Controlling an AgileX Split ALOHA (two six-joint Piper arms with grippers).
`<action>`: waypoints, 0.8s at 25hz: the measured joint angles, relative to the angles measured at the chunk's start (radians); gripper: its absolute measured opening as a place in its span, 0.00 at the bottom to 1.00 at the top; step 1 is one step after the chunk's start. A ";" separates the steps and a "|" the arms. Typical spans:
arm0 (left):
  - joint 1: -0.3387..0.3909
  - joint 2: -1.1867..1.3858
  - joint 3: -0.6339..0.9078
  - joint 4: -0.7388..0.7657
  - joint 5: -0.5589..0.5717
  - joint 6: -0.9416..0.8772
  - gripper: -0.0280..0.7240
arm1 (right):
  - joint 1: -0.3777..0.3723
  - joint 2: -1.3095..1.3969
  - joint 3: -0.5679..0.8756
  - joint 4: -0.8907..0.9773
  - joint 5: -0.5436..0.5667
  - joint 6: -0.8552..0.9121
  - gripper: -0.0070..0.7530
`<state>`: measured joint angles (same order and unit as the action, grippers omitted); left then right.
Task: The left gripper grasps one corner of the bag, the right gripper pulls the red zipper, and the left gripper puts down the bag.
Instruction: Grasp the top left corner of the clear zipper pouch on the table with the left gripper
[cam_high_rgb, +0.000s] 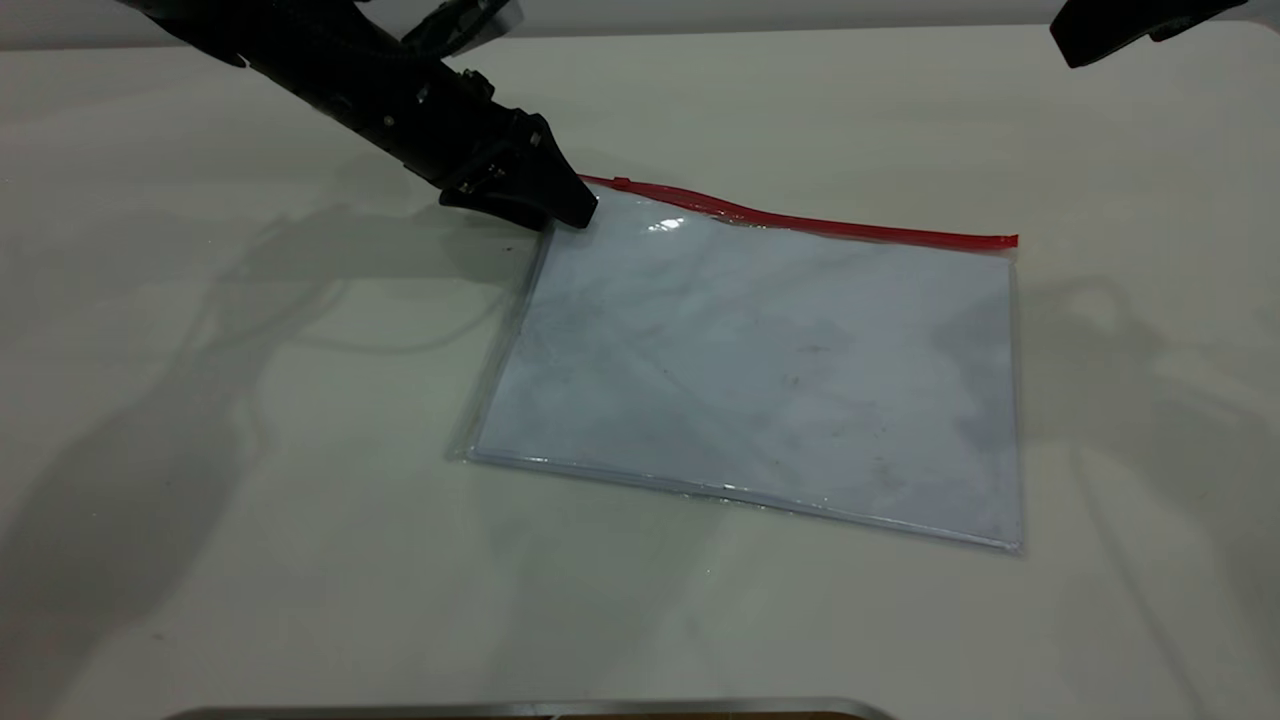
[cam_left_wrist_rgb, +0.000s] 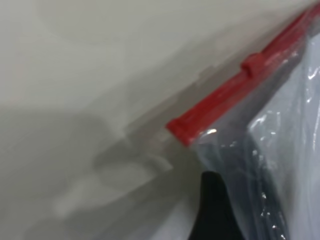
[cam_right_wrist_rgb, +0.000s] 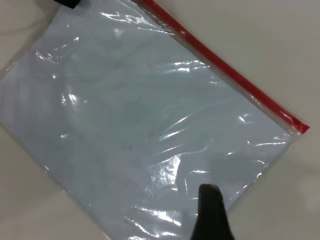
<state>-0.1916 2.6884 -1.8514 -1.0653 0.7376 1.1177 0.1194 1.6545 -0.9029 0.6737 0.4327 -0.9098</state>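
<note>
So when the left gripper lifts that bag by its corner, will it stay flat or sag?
The bag will probably sag: its clear film is wrinkled and glossy, so likely thin and slippery. The paper inside may stiffen it somewhat. The left gripper sits at the corner by the red zipper.

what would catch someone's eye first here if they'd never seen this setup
Most striking is the bag, a clear pouch with white paper inside, lying flat mid-table with the red zipper along its far edge. Next is the left gripper, a black arm reaching in from the upper left with its tips at the corner of the bag nearest the small slider tab. The right gripper hangs high at the upper right, away from the bag.
</note>
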 joint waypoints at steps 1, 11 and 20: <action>0.000 0.001 0.000 0.000 -0.005 -0.016 0.81 | 0.000 0.000 0.000 0.000 0.000 0.000 0.78; 0.000 0.005 0.000 -0.011 -0.022 -0.077 0.81 | 0.000 0.000 0.000 0.000 0.000 0.000 0.78; 0.000 0.044 0.000 -0.109 0.025 -0.069 0.80 | 0.000 0.000 0.000 0.000 0.000 0.000 0.78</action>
<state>-0.1916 2.7324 -1.8514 -1.1741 0.7626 1.0485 0.1194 1.6545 -0.9029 0.6737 0.4327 -0.9098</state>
